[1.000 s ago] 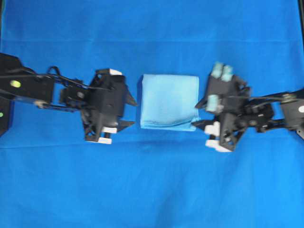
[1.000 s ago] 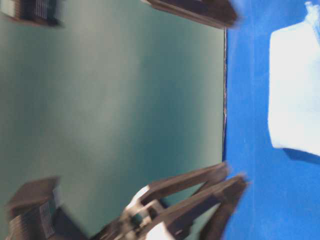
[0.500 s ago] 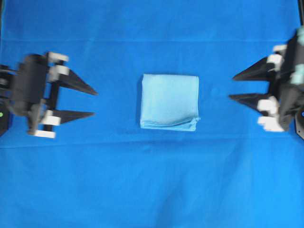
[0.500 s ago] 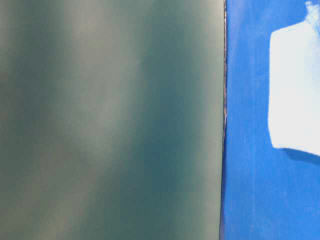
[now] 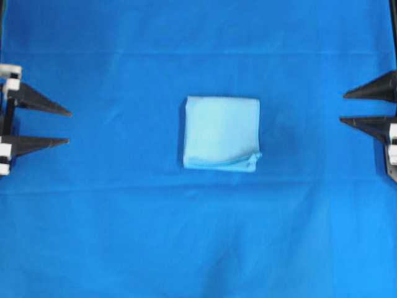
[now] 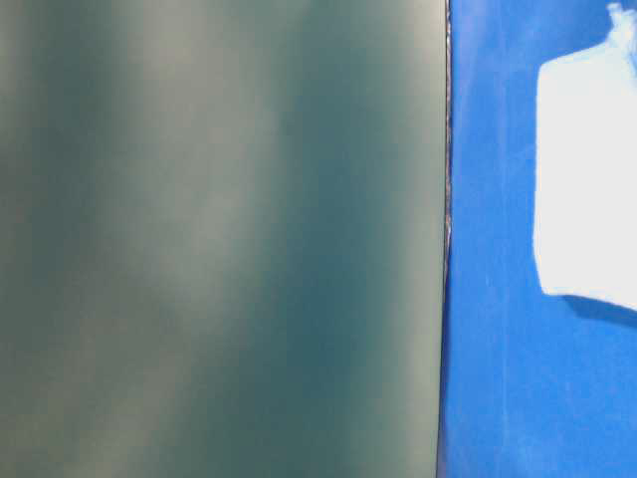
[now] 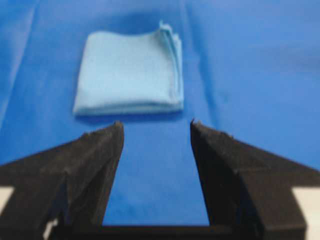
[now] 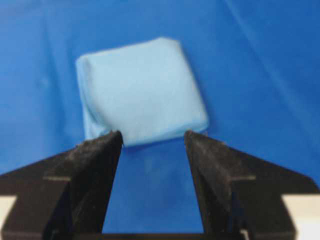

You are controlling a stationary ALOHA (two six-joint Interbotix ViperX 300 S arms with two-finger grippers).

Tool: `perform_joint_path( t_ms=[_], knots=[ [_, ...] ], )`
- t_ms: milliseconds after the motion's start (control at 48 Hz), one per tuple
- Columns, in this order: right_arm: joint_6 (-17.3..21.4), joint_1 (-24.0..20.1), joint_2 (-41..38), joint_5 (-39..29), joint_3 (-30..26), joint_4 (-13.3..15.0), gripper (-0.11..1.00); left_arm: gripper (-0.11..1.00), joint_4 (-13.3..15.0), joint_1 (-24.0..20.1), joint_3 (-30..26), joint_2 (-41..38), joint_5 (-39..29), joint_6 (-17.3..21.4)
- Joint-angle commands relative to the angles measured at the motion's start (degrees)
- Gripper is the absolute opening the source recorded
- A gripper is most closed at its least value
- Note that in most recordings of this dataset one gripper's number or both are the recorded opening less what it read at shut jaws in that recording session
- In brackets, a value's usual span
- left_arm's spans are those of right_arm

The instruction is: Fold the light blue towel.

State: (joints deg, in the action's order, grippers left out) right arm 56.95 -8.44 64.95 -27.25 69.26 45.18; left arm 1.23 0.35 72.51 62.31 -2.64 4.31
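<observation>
On royal-blue table covering (image 5: 124,236), light blue towel (image 5: 221,131), folded square, layered edges

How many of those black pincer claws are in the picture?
2. The left claw sits at the left edge and the right claw at the right edge, both open and empty, well apart from the folded light blue towel between them.

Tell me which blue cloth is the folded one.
The small pale towel in the middle, its layered edges showing at one corner; the darker blue table cover lies spread flat beneath it.
</observation>
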Motion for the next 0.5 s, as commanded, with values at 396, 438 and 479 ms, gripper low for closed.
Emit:
perform_joint_path(
  t_ms=[396, 438, 479],
  knots=[
    [1.23, 5.98, -0.62, 8.09, 4.22, 0.26, 0.58, 0.53, 0.09, -1.76, 4.04, 4.83, 1.23, -1.58],
    [1.23, 5.98, -0.62, 8.17, 4.22, 0.35, 0.58, 0.53, 0.09, -1.85, 4.13, 4.83, 1.23, -1.58],
    [1.23, 5.98, -0.53, 8.09, 4.31, 0.35, 0.58, 0.53, 0.09, -1.93, 4.13, 4.83, 1.23, -1.67]
  ],
)
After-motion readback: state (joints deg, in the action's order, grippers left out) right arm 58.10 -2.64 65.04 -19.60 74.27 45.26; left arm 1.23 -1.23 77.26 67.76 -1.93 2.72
